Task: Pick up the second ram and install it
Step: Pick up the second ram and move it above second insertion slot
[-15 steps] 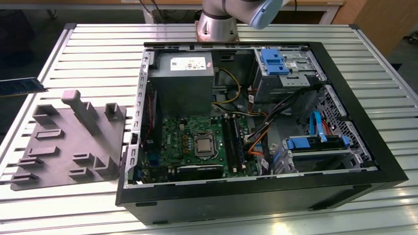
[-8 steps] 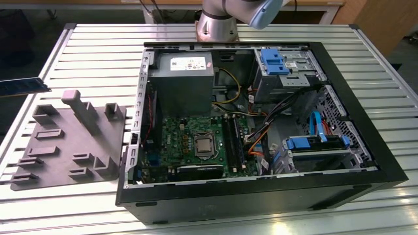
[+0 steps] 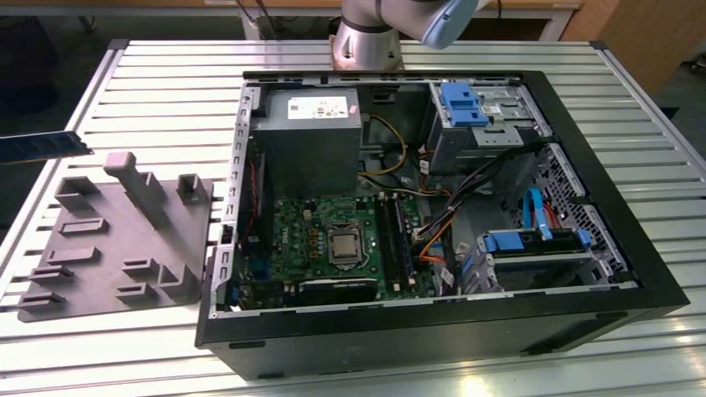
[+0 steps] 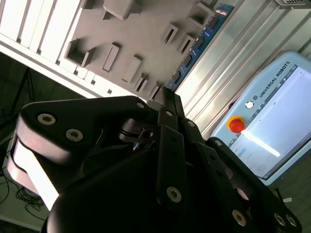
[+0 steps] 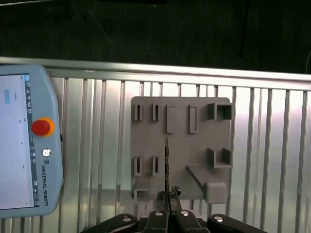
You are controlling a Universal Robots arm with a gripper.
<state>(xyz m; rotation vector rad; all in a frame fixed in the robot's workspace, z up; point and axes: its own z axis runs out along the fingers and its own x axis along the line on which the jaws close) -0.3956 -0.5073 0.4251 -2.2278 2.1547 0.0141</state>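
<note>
Gripper (image 5: 168, 194) clamped tight on the second ram (image 5: 166, 160).

Fingers (image 5: 160, 201) clamping second ram (image 5: 166, 165) edge-on, grey tray (image 5: 194, 145), pendant (image 5: 19, 145)

Second ram (image 4: 199, 41): blue board, row of black chips. Claw (image 4: 167, 94) black. Holder plate (image 3: 116, 240) flat grey; table (image 3: 441, 58) silver, ribbed slats. PC case (image 3: 441, 331) black, motherboard (image 3: 303, 231) green, power supply (image 3: 303, 141) grey, drive clips (image 3: 461, 103) blue, wiring (image 3: 432, 236) orange, yellow, black. Teach pendant (image 5: 52, 170) pale blue, red button (image 5: 41, 127) on yellow.
</note>
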